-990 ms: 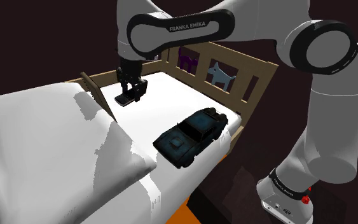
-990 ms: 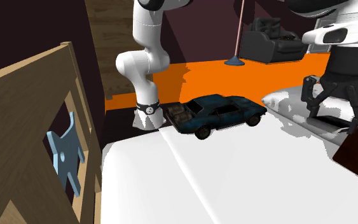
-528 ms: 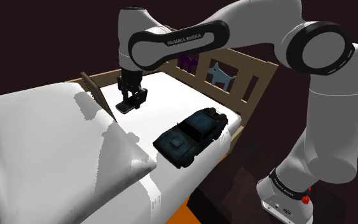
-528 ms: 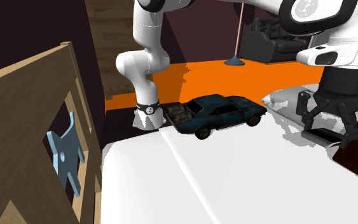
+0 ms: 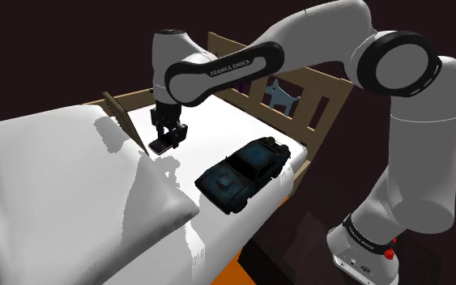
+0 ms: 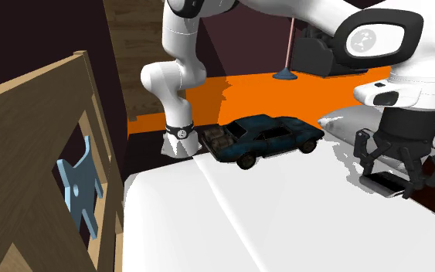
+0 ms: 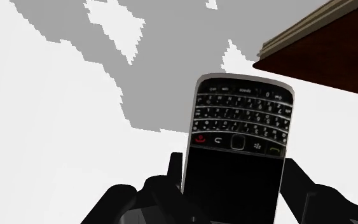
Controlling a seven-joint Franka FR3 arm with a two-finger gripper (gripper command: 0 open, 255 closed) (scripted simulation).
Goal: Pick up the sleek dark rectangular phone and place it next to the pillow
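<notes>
My pincer (image 5: pixel 168 136) is clamped on the dark keypad phone (image 7: pixel 238 143) and holds it low over the white bed (image 5: pixel 218 121), near its wooden-boarded edge and just beside the pillow (image 5: pixel 72 186). A dark toy car (image 5: pixel 242 170) sits by the opposite edge.

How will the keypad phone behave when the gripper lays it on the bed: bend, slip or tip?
The phone looks a stiff, flat slab, so it probably will not bend. Its glossy screen and smooth rim may slip in the gripper. Flat on the white bed, it should hardly tip.
</notes>
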